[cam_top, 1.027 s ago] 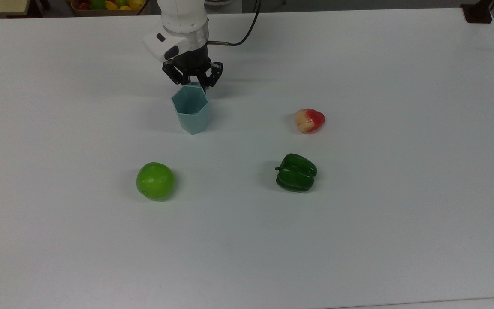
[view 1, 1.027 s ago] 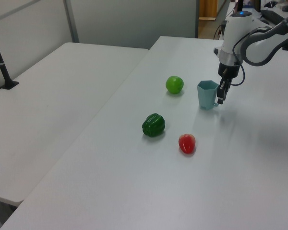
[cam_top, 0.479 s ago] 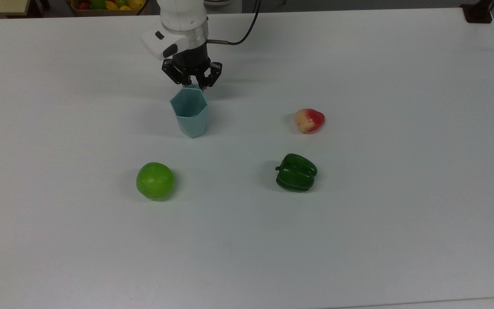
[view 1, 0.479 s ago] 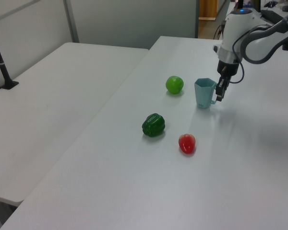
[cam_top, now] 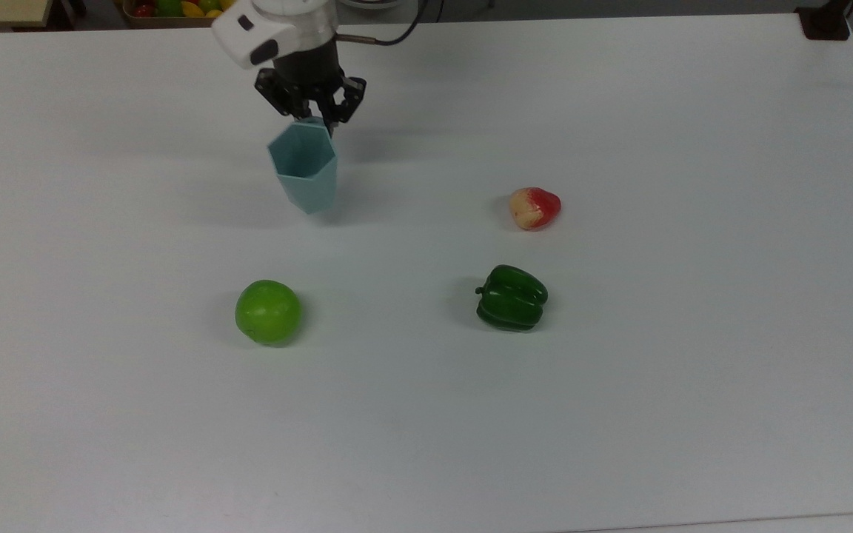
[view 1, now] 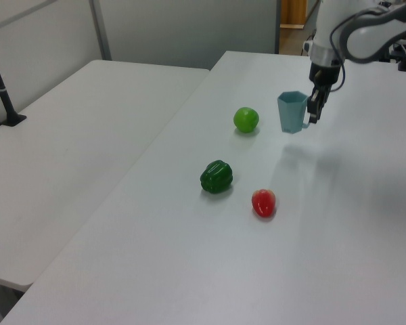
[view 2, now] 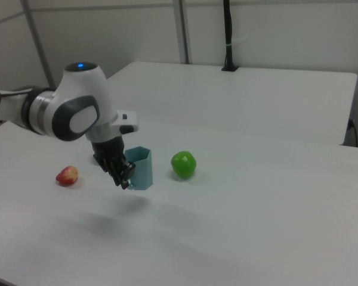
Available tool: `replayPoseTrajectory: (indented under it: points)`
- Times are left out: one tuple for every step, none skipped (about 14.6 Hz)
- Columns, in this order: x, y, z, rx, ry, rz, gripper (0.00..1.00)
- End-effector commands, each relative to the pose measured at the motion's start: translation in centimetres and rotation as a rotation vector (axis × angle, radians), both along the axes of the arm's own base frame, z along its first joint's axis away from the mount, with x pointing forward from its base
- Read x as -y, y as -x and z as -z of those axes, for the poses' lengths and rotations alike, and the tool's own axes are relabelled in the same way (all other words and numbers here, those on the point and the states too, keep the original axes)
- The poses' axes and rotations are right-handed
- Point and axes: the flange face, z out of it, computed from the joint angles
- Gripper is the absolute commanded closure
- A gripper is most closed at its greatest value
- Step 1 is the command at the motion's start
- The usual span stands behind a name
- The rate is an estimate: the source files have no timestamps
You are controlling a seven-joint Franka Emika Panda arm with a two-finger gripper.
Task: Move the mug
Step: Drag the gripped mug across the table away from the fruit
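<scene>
Franka arm's tool [cam_top: 310, 118] pinches the pale teal mug [cam_top: 304, 166] by its handle side, fingers closed on it; mug hangs clear of the white worktop [cam_top: 693, 370], shadow beneath in right view. In top view: mug at approx 10 o'clock of worktop centre, green apple [cam_top: 268, 312] at 6 o'clock of mug, well apart; green pepper [cam_top: 512, 297] at 4 o'clock; red-yellow fruit [cam_top: 534, 208] at 3 o'clock. In left view mug [view 1: 292, 112] sits just beside apple [view 1: 246, 120], w/ tool [view 1: 314, 108] at mug's 3 o'clock

Mug [cam_top: 303, 167] above table [cam_top: 619, 407], clear
</scene>
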Motion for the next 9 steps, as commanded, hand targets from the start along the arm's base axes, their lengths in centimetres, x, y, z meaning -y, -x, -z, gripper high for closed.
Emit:
replayPoseTrajectory:
  points:
    - [2.4, -0.3, -3.1, -0.017, 0.009, 0.071, 0.95]
    - [3.4, -0.6, -3.9, 0.001, 0.01, 0.088, 0.95]
    - [4.1, -0.9, -4.2, 0.012, 0.01, 0.095, 0.95]
    - [5.7, -1.4, -4.5, 0.025, 0.01, 0.118, 0.95]
    - [7.9, -2.4, -4.8, 0.041, 0.01, 0.152, 0.95]
    - [9.4, -3.1, -5.3, 0.056, 0.01, 0.176, 0.94]
    - [10.7, -3.4, -5.7, 0.065, 0.011, 0.197, 0.94]
    - [12.2, -3.2, -5.7, 0.067, 0.012, 0.223, 0.94]
    - [12.8, -3.0, -5.6, 0.064, 0.012, 0.234, 0.94]
